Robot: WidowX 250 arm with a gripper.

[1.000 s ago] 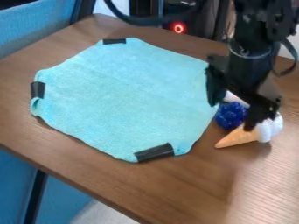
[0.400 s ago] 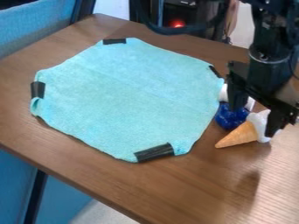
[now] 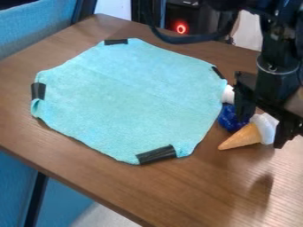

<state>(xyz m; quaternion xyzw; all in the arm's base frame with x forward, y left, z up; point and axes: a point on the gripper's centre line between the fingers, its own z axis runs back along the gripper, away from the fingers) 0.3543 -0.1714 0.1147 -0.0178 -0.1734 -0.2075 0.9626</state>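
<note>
The gripper (image 3: pixel 262 128) hangs at the right side of the table, open, its two fingers spread over a toy ice cream cone (image 3: pixel 246 136) with a white top. The cone lies on its side, tip toward the left. Behind it, a dark blue bumpy object (image 3: pixel 230 119) rests near the cloth's right edge, partly covered by one finger. A white object (image 3: pixel 228 94) shows just behind the blue one, its rest hidden by the gripper. Whether the fingers touch the cone cannot be told.
A light blue cloth (image 3: pixel 127 99) lies across the brown table (image 3: pixel 177 190), held by black tape pieces at its corners, one at the front (image 3: pixel 156 154). Blue chair fabric (image 3: pixel 35 26) borders the table's left side. A black cable (image 3: pixel 177 39) loops over the back edge.
The gripper has moved to the right, from over the blue object and cone to the cone's white end. More of the cloth's right corner and its tape now shows. The objects have stayed put.
</note>
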